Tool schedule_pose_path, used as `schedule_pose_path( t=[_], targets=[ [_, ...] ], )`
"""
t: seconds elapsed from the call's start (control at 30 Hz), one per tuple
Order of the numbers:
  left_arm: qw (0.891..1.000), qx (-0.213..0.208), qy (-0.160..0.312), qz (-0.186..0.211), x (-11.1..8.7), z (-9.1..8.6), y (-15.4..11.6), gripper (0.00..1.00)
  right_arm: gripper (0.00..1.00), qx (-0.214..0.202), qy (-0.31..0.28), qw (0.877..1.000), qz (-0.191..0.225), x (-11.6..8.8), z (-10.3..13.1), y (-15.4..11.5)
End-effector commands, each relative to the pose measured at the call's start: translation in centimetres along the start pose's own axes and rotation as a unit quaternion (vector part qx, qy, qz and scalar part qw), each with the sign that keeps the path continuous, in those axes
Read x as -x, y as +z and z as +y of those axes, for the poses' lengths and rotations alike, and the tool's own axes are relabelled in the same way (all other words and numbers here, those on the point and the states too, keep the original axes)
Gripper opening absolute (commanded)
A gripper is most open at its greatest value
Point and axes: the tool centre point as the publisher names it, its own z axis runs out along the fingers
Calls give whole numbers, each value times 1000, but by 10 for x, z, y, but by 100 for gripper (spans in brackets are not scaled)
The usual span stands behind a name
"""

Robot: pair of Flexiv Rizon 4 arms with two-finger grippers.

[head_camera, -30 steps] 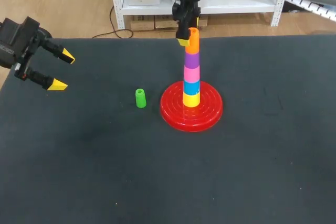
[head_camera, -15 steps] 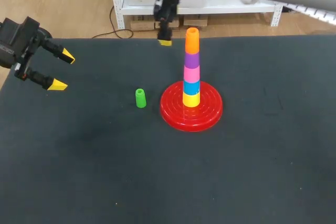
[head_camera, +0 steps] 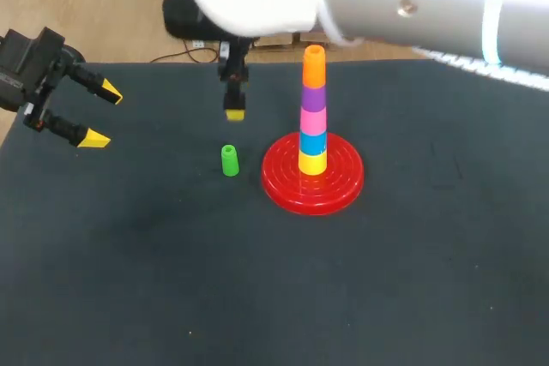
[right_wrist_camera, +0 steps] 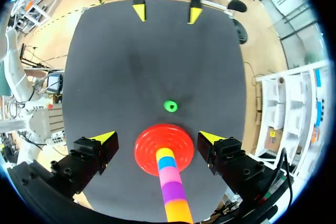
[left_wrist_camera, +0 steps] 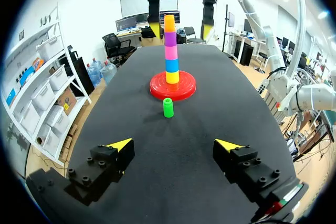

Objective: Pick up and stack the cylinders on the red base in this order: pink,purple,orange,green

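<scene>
— Black table point(head_camera: 257, 297), seen from up high first. What is new?

— One second ago the right gripper point(head_camera: 234, 111) was up at the top of the tower point(head_camera: 313, 130), around the orange point(head_camera: 314, 66). Now it has let go and slid off to the side. The orange sits on top all by itself.

— So what is done?

— The pink point(head_camera: 313, 120), purple point(head_camera: 314, 99) and orange are stacked on the red base point(head_camera: 283, 190), above a yellow point(head_camera: 312, 163) and a blue point(head_camera: 312, 142). I think only the green point(head_camera: 229, 160) is left. It stands on the table, low down under the right gripper, not touching it.

— And the left gripper point(head_camera: 103, 114)?

— It hangs well apart from the green, fingers wide, holding nothing.

— Now the left wrist view.

— The green is straight ahead of the left fingers, a long way off. The tower is behind the green. The right gripper's yellow tips show up high, on the near side of the tower.

— And the right wrist view?

— Its fingers stand wide apart with nothing held. The green is ahead of them, past the red base. The tower rises between the two fingers here but touches neither.

— Is anything in the way?

— Nothing sits on the green or leans on it. But the tower is near, so I think the arm could bump it going down. Also, the top is tall and thin, so the green may be hard to set on.
</scene>
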Motion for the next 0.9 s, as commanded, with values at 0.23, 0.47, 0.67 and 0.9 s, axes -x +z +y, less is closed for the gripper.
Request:
schedule_pose_path(
  t=[0.23,0.47,0.67,0.9],
  targets=[
    [1000,1,1,0,0,-1,0,100,100,50,-19,999,-2,14,4,53],
    [1000,1,1,0,0,-1,0,100,100,49,-42,998,3,22,7,77],
    [1000,1,1,0,0,-1,0,100,100,53,-42,998,10,22,4,97],
    [1000,1,1,0,0,-1,0,100,100,56,-41,998,7,22,-1,108]
  ],
)
